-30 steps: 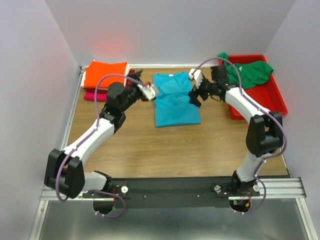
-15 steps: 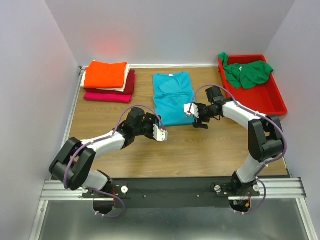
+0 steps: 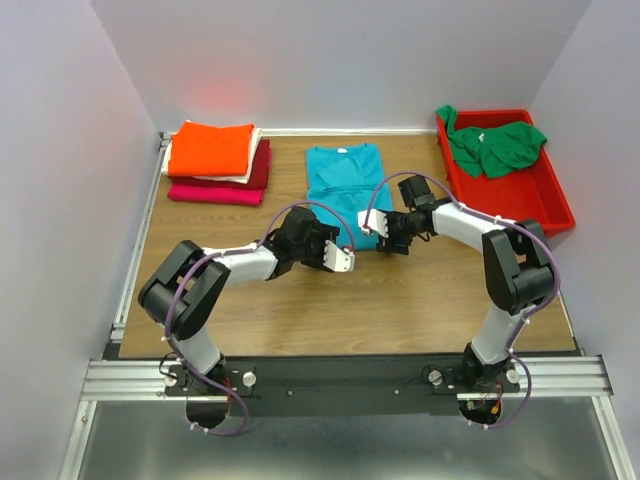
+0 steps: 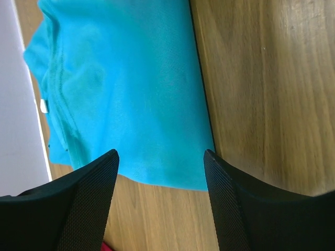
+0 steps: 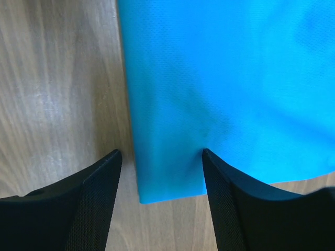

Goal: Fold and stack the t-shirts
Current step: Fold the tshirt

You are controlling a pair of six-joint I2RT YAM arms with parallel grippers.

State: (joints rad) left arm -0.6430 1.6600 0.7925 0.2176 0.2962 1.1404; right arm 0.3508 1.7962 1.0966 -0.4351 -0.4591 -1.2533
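A teal t-shirt (image 3: 345,185), folded into a long strip with its neck towards the back wall, lies flat on the table. My left gripper (image 3: 340,260) is open and empty at the shirt's near left hem corner. In the left wrist view the gripper (image 4: 159,152) frames the hem of the teal shirt (image 4: 131,78), whose white neck label (image 4: 44,106) shows. My right gripper (image 3: 370,222) is open and empty at the near right hem corner. In the right wrist view its jaws (image 5: 160,151) straddle that corner of the teal shirt (image 5: 225,68). A green t-shirt (image 3: 495,145) lies crumpled in the bin.
A stack of folded shirts (image 3: 215,150), orange on top of white, dark red and magenta, sits at the back left. A red plastic bin (image 3: 550,205) stands at the back right. The wooden table (image 3: 400,300) is walled on three sides.
Both grippers have come from the shirt's far part, near the sleeves, down to its near hem corners. The shirt's sides are still folded in, and it is about as wide as before.
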